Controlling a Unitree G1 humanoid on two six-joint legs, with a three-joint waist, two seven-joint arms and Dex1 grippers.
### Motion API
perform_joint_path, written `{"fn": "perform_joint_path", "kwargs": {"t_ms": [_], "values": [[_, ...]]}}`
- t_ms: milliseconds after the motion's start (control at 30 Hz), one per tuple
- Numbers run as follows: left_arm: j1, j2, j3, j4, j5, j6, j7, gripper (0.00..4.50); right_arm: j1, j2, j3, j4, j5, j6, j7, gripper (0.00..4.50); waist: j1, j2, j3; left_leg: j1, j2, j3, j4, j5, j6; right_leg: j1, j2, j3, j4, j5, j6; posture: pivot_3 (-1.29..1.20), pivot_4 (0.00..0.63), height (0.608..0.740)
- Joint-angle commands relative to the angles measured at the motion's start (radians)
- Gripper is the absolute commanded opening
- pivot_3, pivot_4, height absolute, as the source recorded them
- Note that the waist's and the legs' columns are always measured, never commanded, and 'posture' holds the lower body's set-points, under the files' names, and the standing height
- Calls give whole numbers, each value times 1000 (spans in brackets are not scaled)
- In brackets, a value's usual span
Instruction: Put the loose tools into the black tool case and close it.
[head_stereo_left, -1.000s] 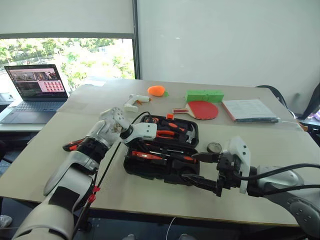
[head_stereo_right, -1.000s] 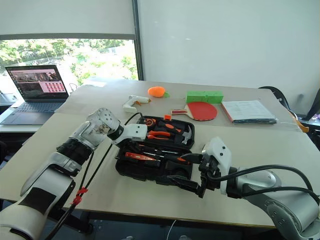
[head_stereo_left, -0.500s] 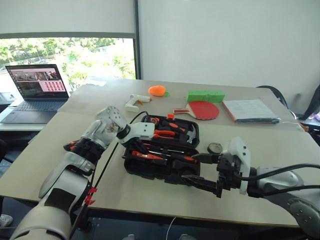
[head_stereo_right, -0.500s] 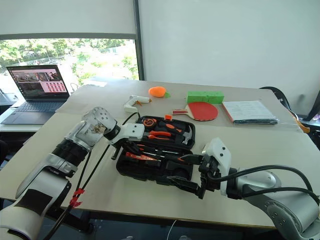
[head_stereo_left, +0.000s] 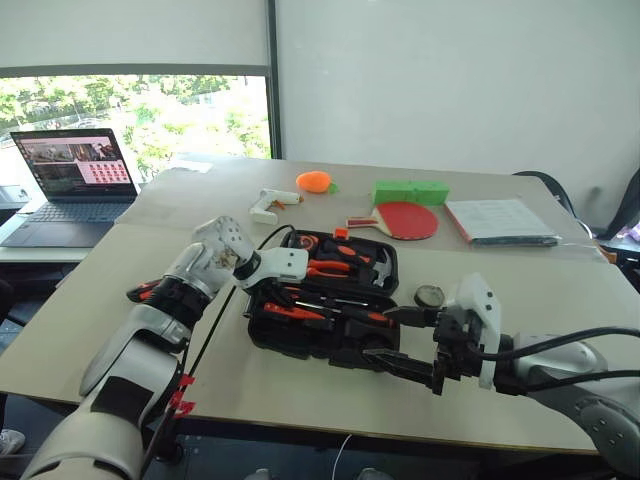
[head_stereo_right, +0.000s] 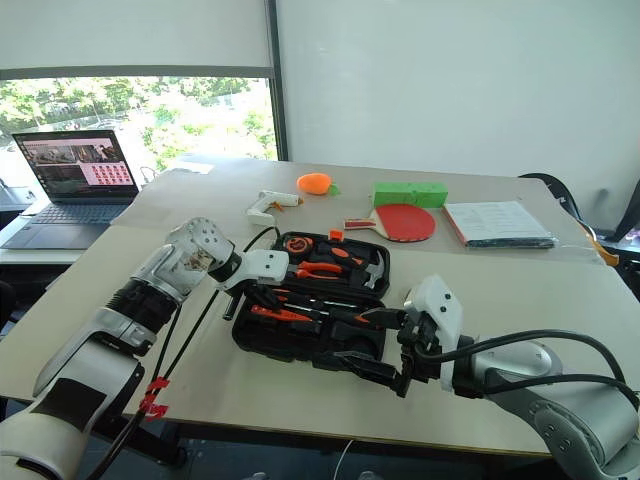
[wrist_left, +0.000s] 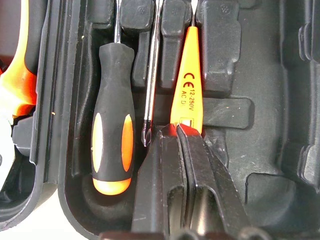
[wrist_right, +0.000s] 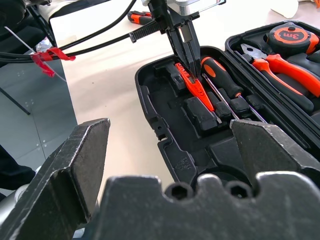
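While the left gripper (wrist_left: 181, 131) pinches the slim orange-red stick tool (wrist_left: 187, 82) into its recess in the black tool case (wrist_right: 165, 145), placing is underway; next, release; right gripper (wrist_right: 167, 150) gapes empty.

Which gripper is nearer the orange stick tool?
Left. The left gripper is shut on the stick tool in the case; the right gripper hangs open at the case's near edge.

My left jaws cover the handle end of the orange stick tool (wrist_left: 187, 85). Second screwdriver (wrist_left: 151, 75): its handle is cut off. Tool case (wrist_left: 250, 150) runs past every edge. Loose tool (head_stereo_left: 143, 291) behind my left arm, mostly hidden, type unclear.
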Motion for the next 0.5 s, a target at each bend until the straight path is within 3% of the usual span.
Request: {"fn": "perform_joint_path", "kwargs": {"t_ms": [33, 133, 233, 367, 500], "values": [[-4, 34, 67, -87, -54, 83, -23, 74, -11, -7, -20, -27, 18, -6, -1, 4500, 0, 0, 0, 0, 0, 0, 0, 0, 0, 0, 0, 0, 0, 0, 0, 0, 150, 736], [4, 84, 138, -144, -96, 164, -11, 74, -15, -13, -19, -22, 8, -14, 12, 4500, -5, 0, 0, -1, 0, -1, 0, 0, 0, -1, 0, 0, 1, 0, 0, 0, 150, 736], [45, 157, 188, -156, -97, 200, 38, 780, -33, -25, -21, -16, -8, -29, 32, 4500, -6, 0, 0, 0, 0, -2, -1, 0, 0, -1, 0, 0, 1, 0, 0, 0, 150, 736], [156, 332, 276, -149, -85, 208, 107, 2224, -110, -57, -24, 0, 4, -29, 79, 4500, -28, 0, 0, 2, 1, -3, -2, 0, 0, -1, 0, 3, 2, 0, 0, 0, 150, 736], [215, 446, 322, -78, -79, 164, 160, 3606, -167, -71, -6, 36, 3, -30, 128, 4500, -23, 0, 1, 2, 2, -5, -2, 0, 0, -1, 0, 0, 3, 0, -1, 0, 150, 736]]}}
